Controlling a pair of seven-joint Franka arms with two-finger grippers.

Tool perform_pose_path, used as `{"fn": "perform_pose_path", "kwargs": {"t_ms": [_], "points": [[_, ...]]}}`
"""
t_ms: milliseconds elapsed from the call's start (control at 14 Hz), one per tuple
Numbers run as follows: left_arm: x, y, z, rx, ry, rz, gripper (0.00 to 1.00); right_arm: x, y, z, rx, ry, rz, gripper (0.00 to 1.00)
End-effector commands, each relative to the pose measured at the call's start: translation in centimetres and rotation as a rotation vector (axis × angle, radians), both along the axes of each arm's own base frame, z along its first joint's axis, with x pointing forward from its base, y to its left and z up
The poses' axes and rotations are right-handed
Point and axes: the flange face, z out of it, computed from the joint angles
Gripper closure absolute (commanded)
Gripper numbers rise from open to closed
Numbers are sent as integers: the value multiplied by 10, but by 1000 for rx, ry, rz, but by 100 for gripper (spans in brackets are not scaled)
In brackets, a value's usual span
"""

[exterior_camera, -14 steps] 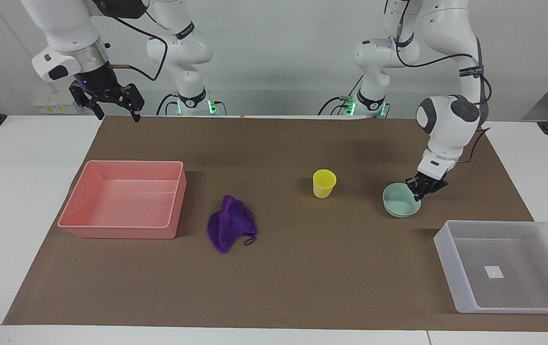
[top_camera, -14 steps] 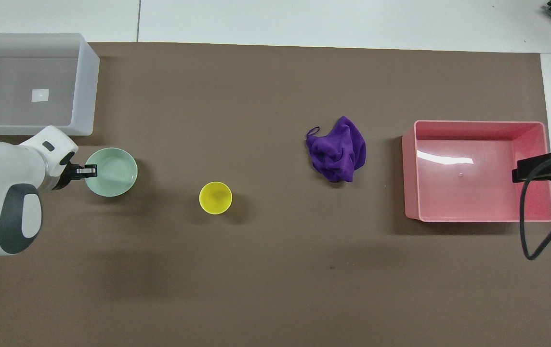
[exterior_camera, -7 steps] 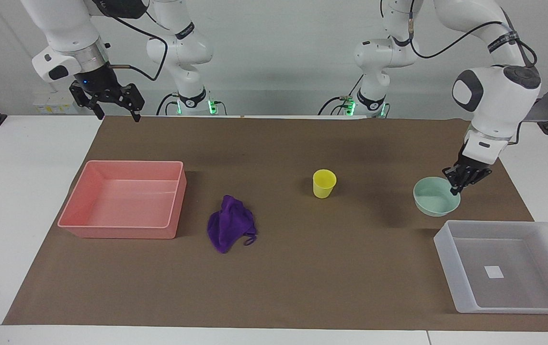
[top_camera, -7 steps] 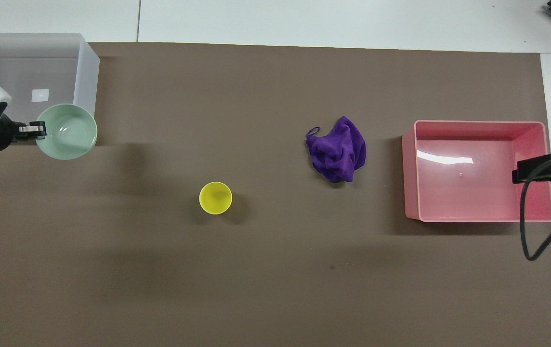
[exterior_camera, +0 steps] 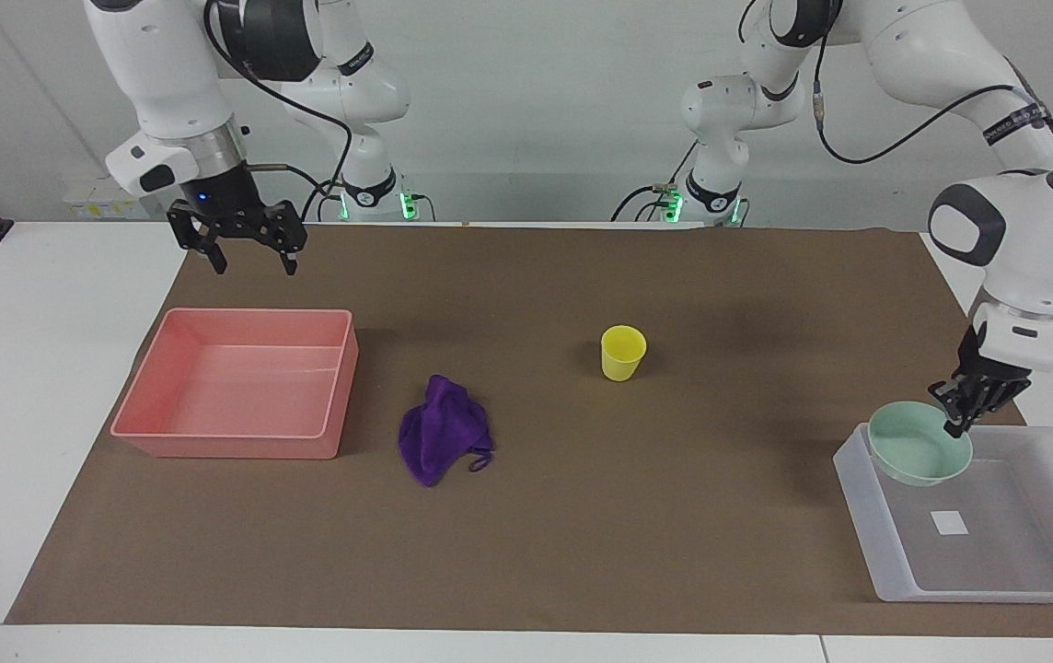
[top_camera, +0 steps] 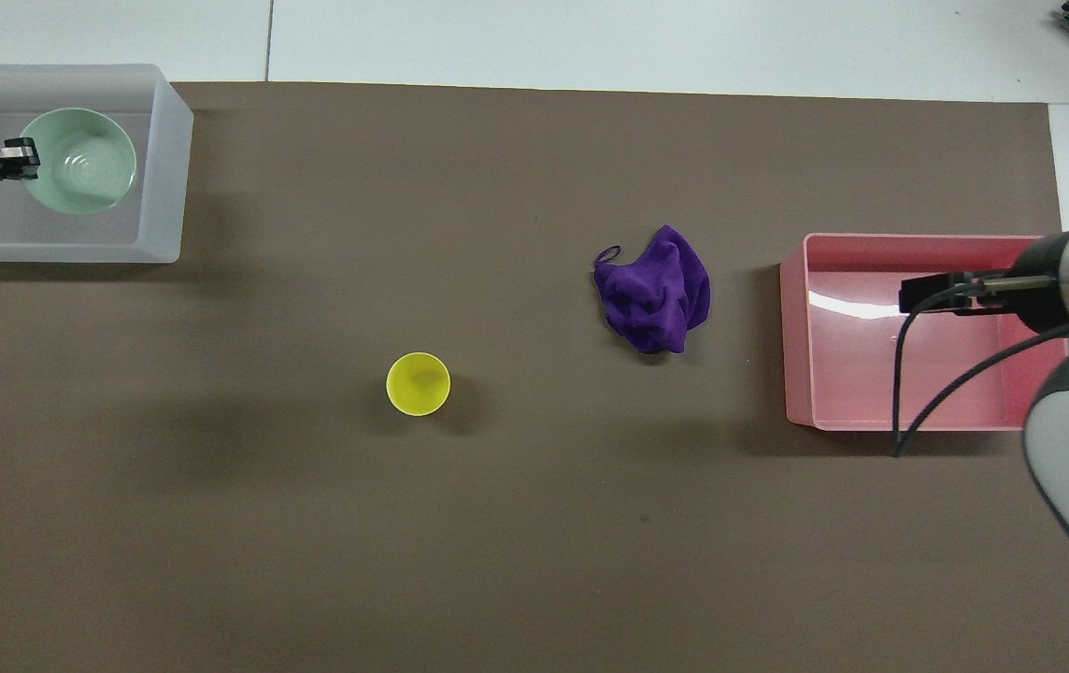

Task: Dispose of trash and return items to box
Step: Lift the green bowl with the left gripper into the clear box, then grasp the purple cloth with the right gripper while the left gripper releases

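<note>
A brown mat is covering a white table (exterior_camera: 48,387) before a pale wall. The shallow mint-green round bowl (exterior_camera: 919,453) is hanging mouth-up, slightly tilted, over the corner of the translucent whitish-grey plastic tray (exterior_camera: 895,562) nearest the robots, at the left arm's end of the table. Being round, the bowl has no long axis. The left gripper (exterior_camera: 957,416) is pinching its rim, fingers clamped together on the edge.

Toward the middle of the mat, the small yellow plastic cup (exterior_camera: 623,353) is standing upright, mouth up. Farther toward the right arm's end, the deep-purple cloth rag (exterior_camera: 442,442) is lying crumpled, its thin loop pointing back toward the cup, just beside the pink rectangular bin (exterior_camera: 241,442). The right gripper (exterior_camera: 248,250) is hovering, fingers spread apart, over the bin.

Judging by this, nothing is finished yet: the bowl is nearly delivered but unreleased, and the cup and rag are waiting.
</note>
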Motion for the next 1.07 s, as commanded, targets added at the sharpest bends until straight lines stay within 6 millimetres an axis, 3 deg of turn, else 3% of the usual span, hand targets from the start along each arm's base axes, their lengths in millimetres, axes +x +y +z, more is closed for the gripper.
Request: {"fn": "perform_pose_path", "kwargs": {"t_ms": [0,214,286,429,571,643,786,857,929,1000], "points": [[39,46,-24,13,-41,33,100,28,42,-47,17,-27,-17,0],[43,75,-56,29,-67,38,100,53,103,-106,34,-61,-20,0],[44,81,-71,33,-60,32,100,61,113,-129,33,-61,-11,0],[42,83,-82,39,-92,34,100,67,163,-171,40,-75,47,0],[33,81,-99,35,-72,35,100,69,184,-205,45,-79,54,0],[27,80,-101,33,-63,34,100,68,184,-219,35,-62,68,0],[27,73,-102,29,-52,27,69,61,195,-238,22,-34,90,0],[27,72,-103,28,-46,23,63,56,203,-250,13,-17,116,0],[27,71,-102,28,-45,22,49,55,203,-253,12,-25,126,0],[27,72,-98,32,-40,21,42,54,199,-258,8,-17,125,0]]}}
